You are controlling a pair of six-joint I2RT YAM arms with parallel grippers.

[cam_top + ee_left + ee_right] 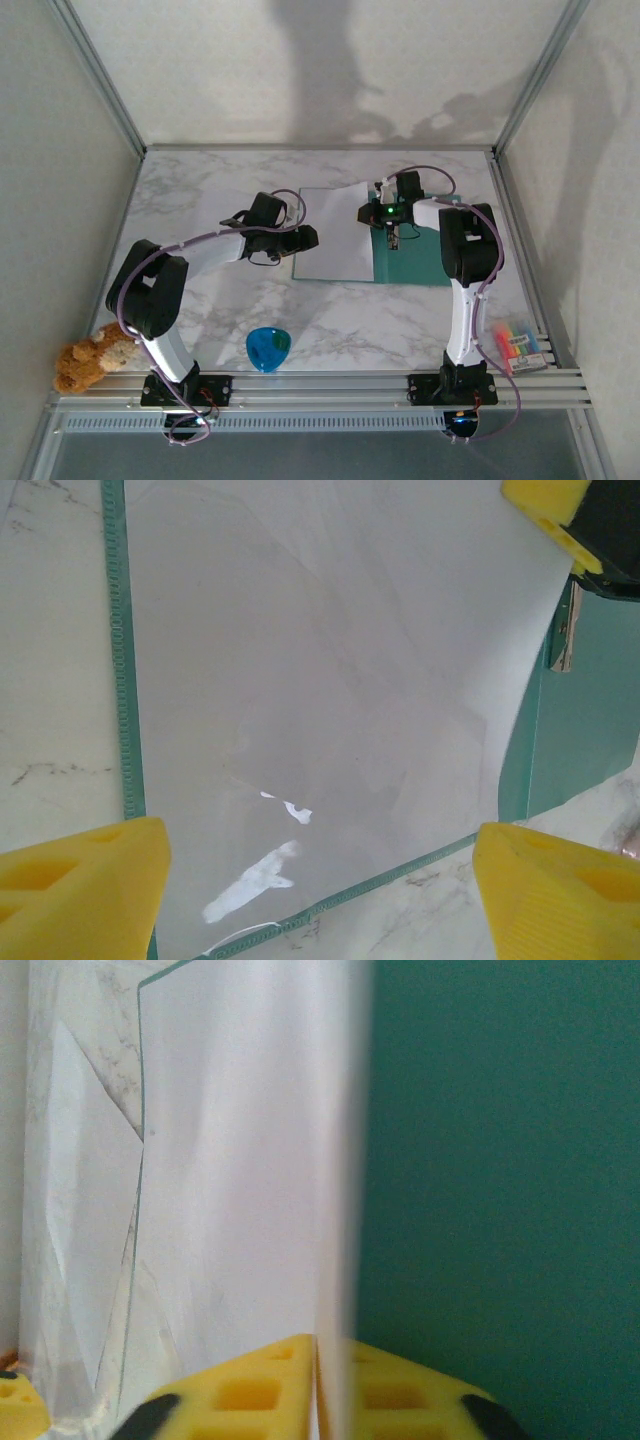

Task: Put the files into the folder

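The teal folder lies open on the marble table, and the white files rest on its left half. My right gripper stands at the files' right edge by the spine. In the right wrist view its yellow fingers pinch an upturned sheet edge, with the teal folder to the right. My left gripper hovers open over the files' left side. In the left wrist view its yellow fingertips straddle the files and the folder's teal border, holding nothing.
A blue cup sits near the front edge between the arm bases. A brown plush toy lies at the front left. A pack of highlighters rests at the front right, by the metal frame rail.
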